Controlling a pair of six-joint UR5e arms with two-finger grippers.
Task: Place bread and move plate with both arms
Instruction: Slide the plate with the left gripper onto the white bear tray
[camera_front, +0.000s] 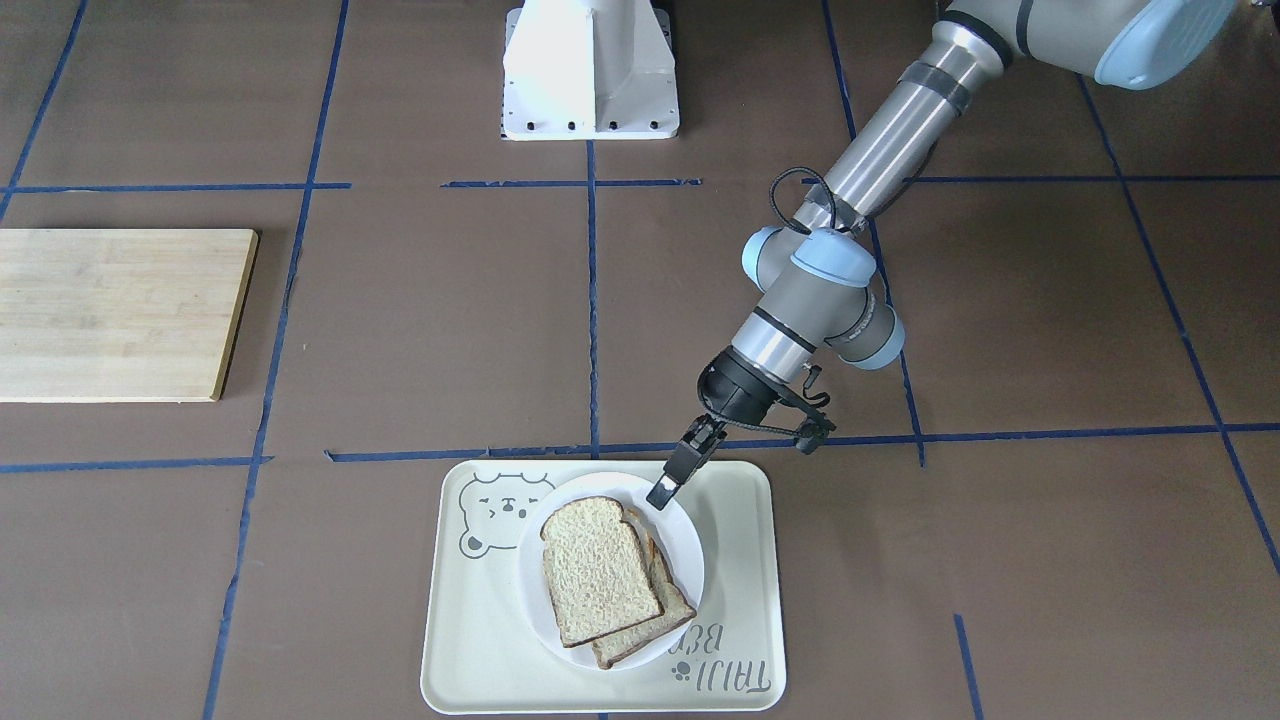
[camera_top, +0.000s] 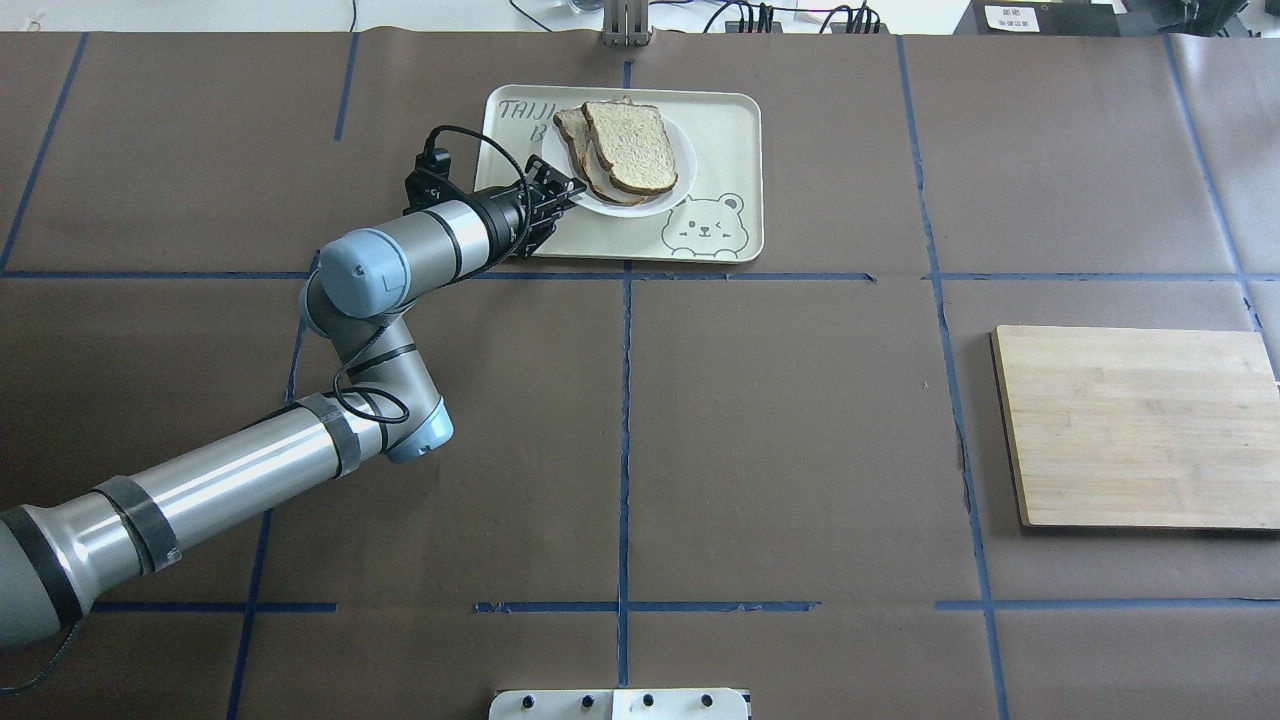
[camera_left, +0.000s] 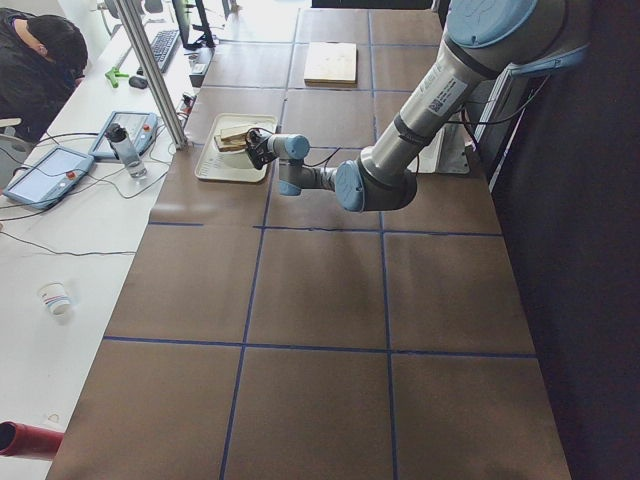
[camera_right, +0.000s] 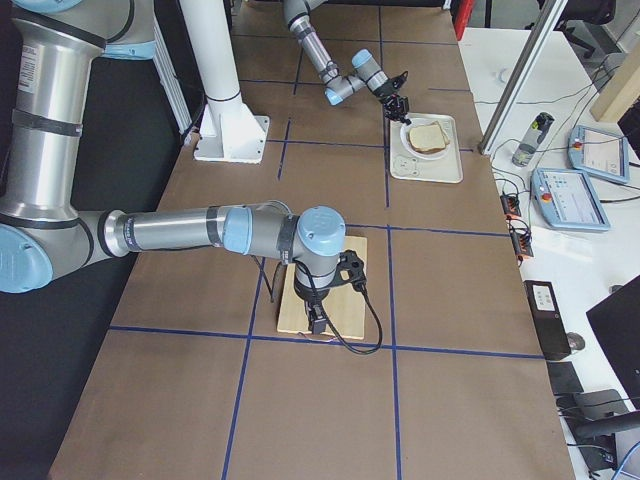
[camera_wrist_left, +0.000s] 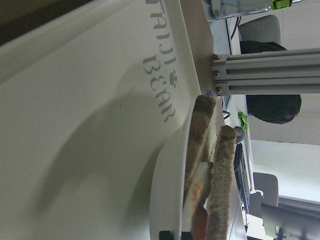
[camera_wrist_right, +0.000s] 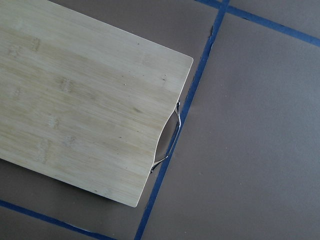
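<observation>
The bread lies on top of a second slice on the white plate, which sits on the bear tray. It also shows in the overhead view. The left wrist view shows the bread edge-on, with egg between the two slices. My left gripper is low at the plate's rim, its jaws close together on the rim. A black fingertip shows at the rim in the left wrist view. My right gripper hangs over the wooden board; I cannot tell whether it is open or shut.
The cream bear tray lies at the table's operator-side edge. A wooden cutting board lies on the robot's right and covers about the left half of the right wrist view. The white pedestal stands at the robot's side.
</observation>
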